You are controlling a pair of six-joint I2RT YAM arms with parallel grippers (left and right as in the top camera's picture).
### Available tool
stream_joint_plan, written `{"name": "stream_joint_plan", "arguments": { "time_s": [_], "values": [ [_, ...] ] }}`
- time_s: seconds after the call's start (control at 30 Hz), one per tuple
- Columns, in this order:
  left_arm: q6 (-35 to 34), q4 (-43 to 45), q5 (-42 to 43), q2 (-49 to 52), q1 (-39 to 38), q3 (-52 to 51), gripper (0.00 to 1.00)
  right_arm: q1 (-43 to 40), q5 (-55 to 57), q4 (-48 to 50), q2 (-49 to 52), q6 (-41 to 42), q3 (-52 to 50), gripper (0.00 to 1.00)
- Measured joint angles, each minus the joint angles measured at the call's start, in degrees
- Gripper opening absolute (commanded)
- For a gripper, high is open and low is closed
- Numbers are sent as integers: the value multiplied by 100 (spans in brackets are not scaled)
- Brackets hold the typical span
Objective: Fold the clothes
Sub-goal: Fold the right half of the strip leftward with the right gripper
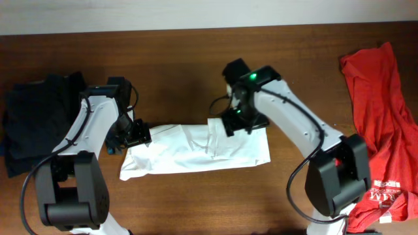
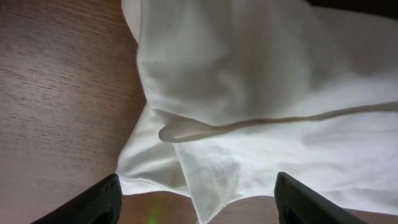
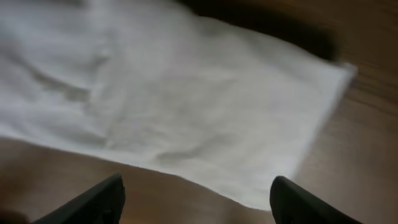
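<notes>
A white garment (image 1: 196, 149) lies folded into a long strip in the middle of the table. It also fills the left wrist view (image 2: 261, 99) and the right wrist view (image 3: 186, 106). My left gripper (image 1: 136, 134) is open and empty, just above the garment's upper left corner (image 2: 194, 202). My right gripper (image 1: 240, 123) is open and empty, over the garment's upper right part near its far edge (image 3: 194, 199). A red garment (image 1: 379, 111) lies crumpled at the table's right edge. A dark garment (image 1: 36, 117) lies folded at the left edge.
The wooden table (image 1: 183, 72) shows bare behind and in front of the white garment. The red garment carries a white printed patch (image 1: 385, 190) near the front right corner.
</notes>
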Motion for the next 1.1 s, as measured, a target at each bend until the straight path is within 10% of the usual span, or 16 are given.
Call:
{"name": "stream_joint_plan", "arguments": {
  "time_s": [0.37,0.6,1.03,1.1],
  "values": [
    [22,140,15,-2,0,0,93,1231,402,730,1073,1102,0,75],
    [22,153,15,-2,0,0,93,1342,428,671,1287,1362,0,4],
    [22,153,15,-2,0,0,93,1392,-240,236,1156,1390,28,6],
    [22,153,15,-2,0,0,93,1550,-385,400,1156,1370,31,56]
  ]
}}
